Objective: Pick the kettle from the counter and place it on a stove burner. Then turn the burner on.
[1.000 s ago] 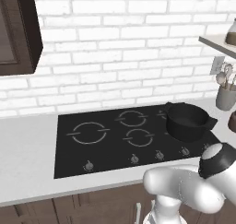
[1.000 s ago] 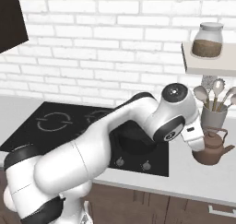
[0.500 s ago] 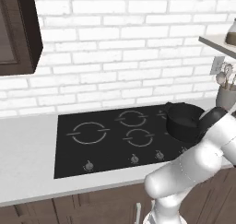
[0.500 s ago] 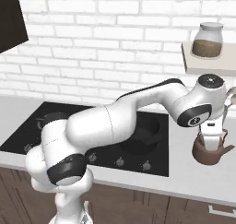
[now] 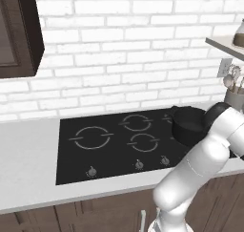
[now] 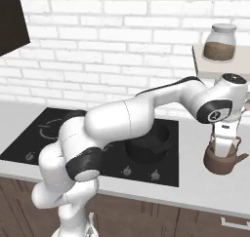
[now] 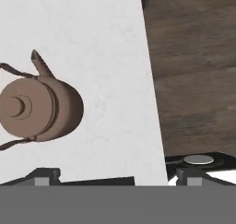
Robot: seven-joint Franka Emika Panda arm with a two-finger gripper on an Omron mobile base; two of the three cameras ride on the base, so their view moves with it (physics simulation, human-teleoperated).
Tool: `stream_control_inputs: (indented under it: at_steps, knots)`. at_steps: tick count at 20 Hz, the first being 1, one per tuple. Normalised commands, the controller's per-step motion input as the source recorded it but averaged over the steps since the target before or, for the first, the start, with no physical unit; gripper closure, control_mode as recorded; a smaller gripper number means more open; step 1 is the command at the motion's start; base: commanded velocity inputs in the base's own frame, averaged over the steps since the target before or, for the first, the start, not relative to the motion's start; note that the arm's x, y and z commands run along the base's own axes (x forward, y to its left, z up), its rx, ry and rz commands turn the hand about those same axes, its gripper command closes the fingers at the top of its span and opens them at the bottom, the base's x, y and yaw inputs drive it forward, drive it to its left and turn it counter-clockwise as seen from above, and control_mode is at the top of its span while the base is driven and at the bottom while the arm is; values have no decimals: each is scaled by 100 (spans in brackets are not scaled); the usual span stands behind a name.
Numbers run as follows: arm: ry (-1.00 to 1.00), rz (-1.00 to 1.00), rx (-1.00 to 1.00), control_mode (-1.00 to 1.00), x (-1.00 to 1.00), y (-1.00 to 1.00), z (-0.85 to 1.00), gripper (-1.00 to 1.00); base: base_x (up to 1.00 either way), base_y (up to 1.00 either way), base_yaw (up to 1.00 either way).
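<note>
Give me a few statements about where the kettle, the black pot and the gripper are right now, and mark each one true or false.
1. The kettle stands on the counter, to the right of the cooktop. True.
2. The gripper is closed on the kettle's handle and has it lifted. False: the gripper is open just above the kettle, which sits on the counter.
3. A black pot sits on the right side of the cooktop. True.
4. The large burner ring at the cooktop's left has the kettle on it. False: that ring is bare.
5. A jar stands on a shelf above the kettle. True.
</note>
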Motion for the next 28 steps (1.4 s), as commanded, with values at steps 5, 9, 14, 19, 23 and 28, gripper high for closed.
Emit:
stream_control_inputs:
  at_steps: [5, 9, 14, 19, 23, 28]
  knots:
    - [0, -12, 23, -100, 0, 0, -66, -100, 0, 0, 0]
    - [0, -7, 19, -100, 0, 0, -31, -100, 0, 0, 0]
    - [-4, 0, 0, -100, 0, 0, 0, -100, 0, 0, 0]
    - [-22, 0, 0, -100, 0, 0, 0, -100, 0, 0, 0]
    - [-29, 0, 0, -100, 0, 0, 0, -100, 0, 0, 0]
    - [-14, 0, 0, -100, 21, 12, 0, -100, 0, 0, 0]
